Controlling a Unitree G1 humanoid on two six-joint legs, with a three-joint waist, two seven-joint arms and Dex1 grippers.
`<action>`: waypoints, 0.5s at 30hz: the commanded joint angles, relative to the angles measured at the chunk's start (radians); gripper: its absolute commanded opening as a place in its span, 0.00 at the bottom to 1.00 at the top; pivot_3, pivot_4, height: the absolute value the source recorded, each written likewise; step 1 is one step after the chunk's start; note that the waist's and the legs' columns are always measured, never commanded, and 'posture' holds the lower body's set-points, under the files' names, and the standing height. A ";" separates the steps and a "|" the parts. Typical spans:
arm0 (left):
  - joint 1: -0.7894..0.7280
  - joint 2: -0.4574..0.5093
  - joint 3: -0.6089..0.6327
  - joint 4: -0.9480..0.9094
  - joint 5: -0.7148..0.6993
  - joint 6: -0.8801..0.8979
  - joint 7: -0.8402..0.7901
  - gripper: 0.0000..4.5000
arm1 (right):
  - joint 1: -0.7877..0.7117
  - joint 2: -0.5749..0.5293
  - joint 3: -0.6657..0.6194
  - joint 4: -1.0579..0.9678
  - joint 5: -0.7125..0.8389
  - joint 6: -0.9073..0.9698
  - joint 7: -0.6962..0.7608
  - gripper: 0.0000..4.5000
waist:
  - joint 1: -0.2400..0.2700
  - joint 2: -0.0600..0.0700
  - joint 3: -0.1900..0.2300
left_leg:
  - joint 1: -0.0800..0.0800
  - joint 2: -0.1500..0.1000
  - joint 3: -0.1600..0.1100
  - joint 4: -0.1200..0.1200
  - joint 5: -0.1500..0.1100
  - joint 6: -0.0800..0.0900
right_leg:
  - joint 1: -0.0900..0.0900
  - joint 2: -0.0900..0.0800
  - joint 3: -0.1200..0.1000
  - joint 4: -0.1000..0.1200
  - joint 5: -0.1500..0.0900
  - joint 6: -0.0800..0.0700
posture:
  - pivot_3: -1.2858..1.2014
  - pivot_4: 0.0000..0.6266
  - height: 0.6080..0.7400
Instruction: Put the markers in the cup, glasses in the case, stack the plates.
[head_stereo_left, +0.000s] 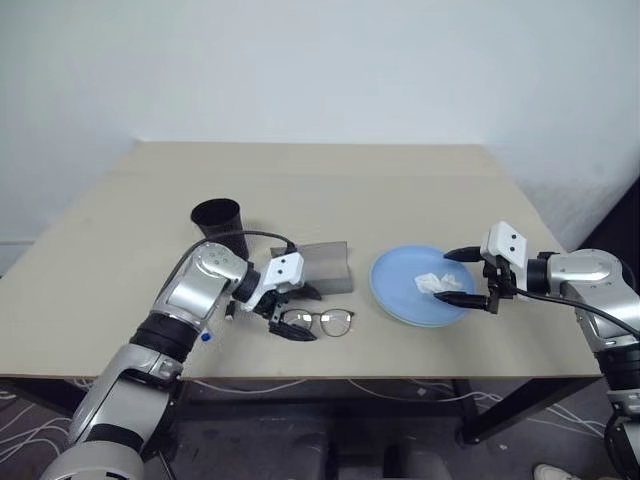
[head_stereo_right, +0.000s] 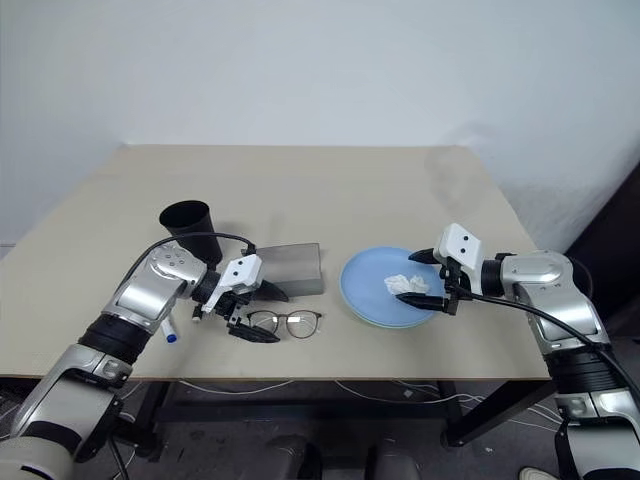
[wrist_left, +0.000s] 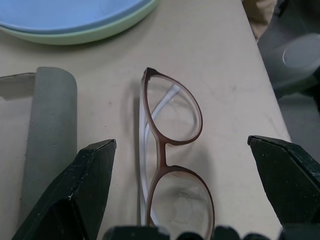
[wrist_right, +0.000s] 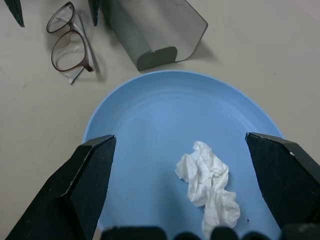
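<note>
Bare lab: plain table (head_stereo_left: 300, 180), floor cables (head_stereo_left: 30, 435).

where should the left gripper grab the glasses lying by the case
Probably at the bridge between the lenses. The glasses lie folded and flat on the table, beside the case, and the open left gripper already has a finger on either side of them. Come in at a slant and close across the thin frame.

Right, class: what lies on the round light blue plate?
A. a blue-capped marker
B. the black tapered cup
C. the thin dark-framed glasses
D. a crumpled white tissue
D: a crumpled white tissue lies on the round light blue plate, while the thin dark-framed glasses lie on the table beside it.
</note>
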 joint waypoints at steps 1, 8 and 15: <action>-0.037 -0.007 -0.002 0.003 0.020 -0.034 -0.010 1.00 | -0.022 -0.009 -0.030 -0.024 0.018 -0.001 -0.006 1.00 | 0.000 0.000 0.000 | 0.000 0.000 0.001 0.001 0.000 0.001 | -0.001 0.000 0.000 0.000 0.000 0.000 | 0.52 0.00 0.71; -0.047 -0.018 -0.005 0.020 0.042 -0.060 -0.014 1.00 | -0.025 -0.007 -0.024 -0.023 0.018 -0.002 -0.007 1.00 | 0.000 0.000 0.000 | 0.000 0.000 0.003 0.005 -0.003 0.005 | -0.001 -0.008 0.000 -0.001 0.002 0.003 | 0.52 0.00 0.71; -0.041 -0.041 -0.007 0.033 0.061 -0.078 0.002 1.00 | -0.024 -0.005 -0.021 -0.030 0.019 0.001 -0.009 1.00 | 0.000 0.000 0.000 | -0.001 -0.001 0.007 0.006 -0.006 0.009 | -0.001 -0.014 -0.002 -0.001 0.002 0.004 | 0.52 0.00 0.71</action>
